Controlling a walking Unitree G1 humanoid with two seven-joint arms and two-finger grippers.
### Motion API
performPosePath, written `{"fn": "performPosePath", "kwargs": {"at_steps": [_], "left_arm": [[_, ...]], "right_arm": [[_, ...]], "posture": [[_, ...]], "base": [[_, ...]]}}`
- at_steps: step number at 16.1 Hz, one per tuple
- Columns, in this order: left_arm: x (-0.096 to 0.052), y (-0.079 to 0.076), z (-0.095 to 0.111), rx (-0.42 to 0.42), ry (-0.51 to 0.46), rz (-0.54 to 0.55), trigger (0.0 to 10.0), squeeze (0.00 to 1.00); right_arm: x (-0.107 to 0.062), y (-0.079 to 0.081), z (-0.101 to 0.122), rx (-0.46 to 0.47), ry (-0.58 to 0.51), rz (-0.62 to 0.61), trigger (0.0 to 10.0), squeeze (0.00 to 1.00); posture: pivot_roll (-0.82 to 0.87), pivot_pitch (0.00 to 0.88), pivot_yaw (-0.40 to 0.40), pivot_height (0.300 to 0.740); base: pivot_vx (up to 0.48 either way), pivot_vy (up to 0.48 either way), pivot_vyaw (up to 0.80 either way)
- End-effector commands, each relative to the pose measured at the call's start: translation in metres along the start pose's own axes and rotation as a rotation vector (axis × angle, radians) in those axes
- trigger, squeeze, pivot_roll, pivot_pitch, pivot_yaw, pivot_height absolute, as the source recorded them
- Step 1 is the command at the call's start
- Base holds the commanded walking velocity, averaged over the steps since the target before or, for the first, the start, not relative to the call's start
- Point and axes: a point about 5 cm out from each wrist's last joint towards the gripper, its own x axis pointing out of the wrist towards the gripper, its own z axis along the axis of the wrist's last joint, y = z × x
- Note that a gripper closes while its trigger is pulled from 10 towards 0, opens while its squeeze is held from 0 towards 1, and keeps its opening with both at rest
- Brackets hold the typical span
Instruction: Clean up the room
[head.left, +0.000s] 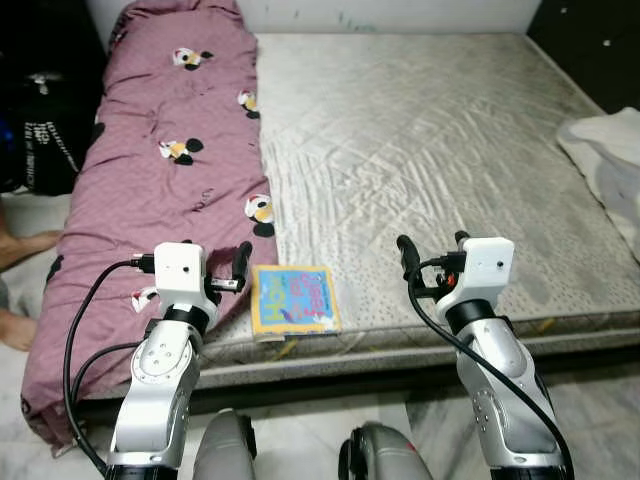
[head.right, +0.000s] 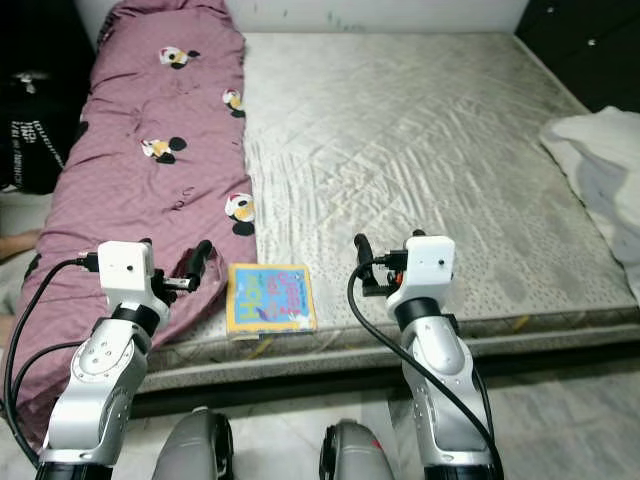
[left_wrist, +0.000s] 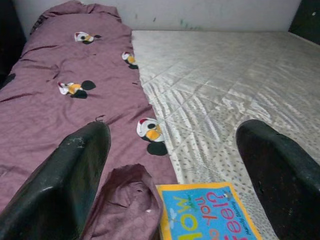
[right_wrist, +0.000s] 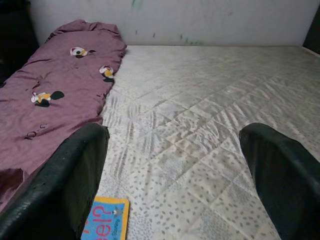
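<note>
A colourful children's book (head.left: 293, 298) lies flat on the grey quilted mattress (head.left: 420, 150), close to its front edge. A purple blanket (head.left: 170, 150) with cartoon prints covers the bed's left side and hangs over the front corner. My left gripper (head.left: 215, 262) hovers open over the blanket's edge, just left of the book (left_wrist: 205, 210). Right of the book, my right gripper (head.left: 433, 245) is held open above bare mattress, nothing between its fingers (right_wrist: 75, 170).
A crumpled white cloth (head.left: 610, 160) lies at the bed's right edge. A black bag (head.left: 40, 130) stands on the floor to the left of the bed, and a person's bare foot (head.left: 18, 328) shows there. Dark furniture (head.left: 590, 40) fills the far right corner.
</note>
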Motion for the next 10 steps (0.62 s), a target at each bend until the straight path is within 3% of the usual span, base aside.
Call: {"fn": "performPosePath", "kwargs": {"at_steps": [1, 8, 10], "left_arm": [[-0.0003, -0.0007, 0.0029, -0.008, -0.018, -0.007, 10.0, 0.00], [-0.0008, -0.0018, 0.0032, -0.017, -0.021, -0.019, 10.0, 0.00], [-0.0010, -0.0028, 0.0033, -0.018, -0.024, -0.025, 10.0, 0.00]], "right_arm": [[0.0015, -0.0010, -0.0024, -0.005, 0.018, -0.001, 10.0, 0.00], [0.0025, -0.0010, -0.0021, -0.008, 0.017, 0.002, 10.0, 0.00], [0.0025, -0.0010, -0.0023, -0.009, 0.017, 0.004, 10.0, 0.00]], "posture": [[-0.05, 0.134, -0.040, 0.676], [-0.05, 0.134, -0.038, 0.676], [-0.05, 0.132, -0.039, 0.676]], "base": [[0.000, 0.000, 0.00], [0.000, 0.000, 0.00], [0.240, 0.000, 0.00]]}}
